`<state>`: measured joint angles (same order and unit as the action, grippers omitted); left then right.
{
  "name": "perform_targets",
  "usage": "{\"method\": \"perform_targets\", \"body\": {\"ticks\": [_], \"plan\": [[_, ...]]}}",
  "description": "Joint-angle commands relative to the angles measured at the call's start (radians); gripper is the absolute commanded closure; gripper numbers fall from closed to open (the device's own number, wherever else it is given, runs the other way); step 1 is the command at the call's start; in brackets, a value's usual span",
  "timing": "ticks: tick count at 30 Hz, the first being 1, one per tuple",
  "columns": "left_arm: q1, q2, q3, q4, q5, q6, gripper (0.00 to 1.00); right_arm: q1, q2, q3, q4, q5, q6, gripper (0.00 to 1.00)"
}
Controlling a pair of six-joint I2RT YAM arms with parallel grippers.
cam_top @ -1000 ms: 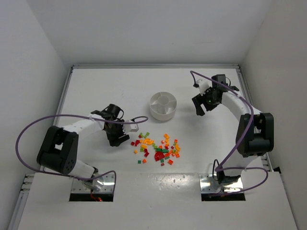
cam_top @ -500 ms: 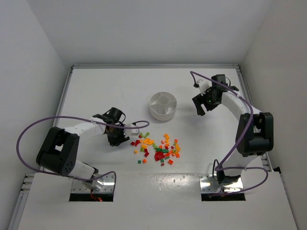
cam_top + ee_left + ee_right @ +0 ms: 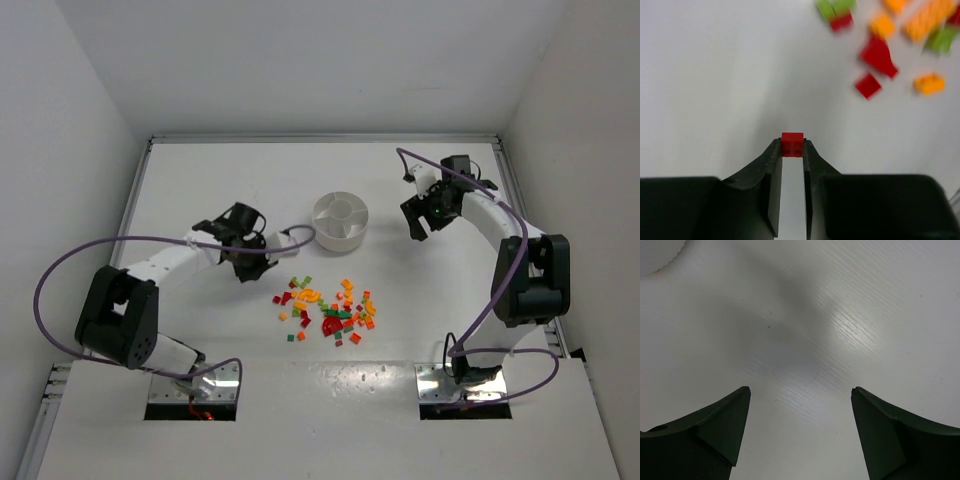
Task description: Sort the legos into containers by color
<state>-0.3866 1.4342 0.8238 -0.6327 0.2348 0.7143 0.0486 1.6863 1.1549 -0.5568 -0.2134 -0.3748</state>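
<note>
The legos [image 3: 328, 305] lie in a loose pile of red, orange, yellow and green bricks in front of the round white dish [image 3: 340, 221], whose wedge-shaped compartments are the containers. My left gripper [image 3: 247, 268] hangs left of the pile, shut on one small red lego [image 3: 792, 144] pinched at its fingertips [image 3: 774, 150]. In the left wrist view, other bricks [image 3: 877, 52] blur on the table beyond. My right gripper [image 3: 414, 226] hovers right of the dish, wide open and empty [image 3: 800, 395].
White walls enclose the table on the left, back and right. Purple cables loop from both arms. A curved bit of the dish's rim [image 3: 655, 257] shows at the top left of the right wrist view.
My left gripper has shut on a red lego at the pile's left edge and moved back and up with it. The right arm has not moved.
</note>
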Motion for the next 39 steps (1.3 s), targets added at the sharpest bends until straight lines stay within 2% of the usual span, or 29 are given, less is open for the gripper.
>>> {"method": "perform_targets", "body": {"ticks": [1,5,8,11,22,28,39], "plan": [[0.000,0.003,0.191,0.030,0.121,-0.131,0.96,0.005,-0.025,-0.009,0.024,-0.046,-0.004,0.18],[0.000,0.078,0.439,0.021,0.249,-0.274,0.96,0.005,-0.045,-0.018,0.015,-0.076,-0.004,0.18],[-0.012,0.136,0.562,0.011,0.314,-0.363,0.96,0.005,-0.056,-0.018,0.015,-0.087,0.005,0.19],[-0.037,0.198,0.636,0.036,0.305,-0.435,0.96,0.005,-0.065,-0.018,0.015,-0.099,0.014,0.19],[-0.084,0.333,0.725,0.065,0.340,-0.553,0.96,0.005,-0.096,0.000,-0.014,-0.118,0.014,0.19],[-0.094,0.394,0.759,0.074,0.350,-0.562,0.96,0.005,-0.126,-0.018,-0.014,-0.109,0.004,0.19],[-0.121,0.479,0.781,0.093,0.340,-0.572,0.89,0.005,-0.154,-0.018,-0.032,-0.109,-0.026,0.19]]}}
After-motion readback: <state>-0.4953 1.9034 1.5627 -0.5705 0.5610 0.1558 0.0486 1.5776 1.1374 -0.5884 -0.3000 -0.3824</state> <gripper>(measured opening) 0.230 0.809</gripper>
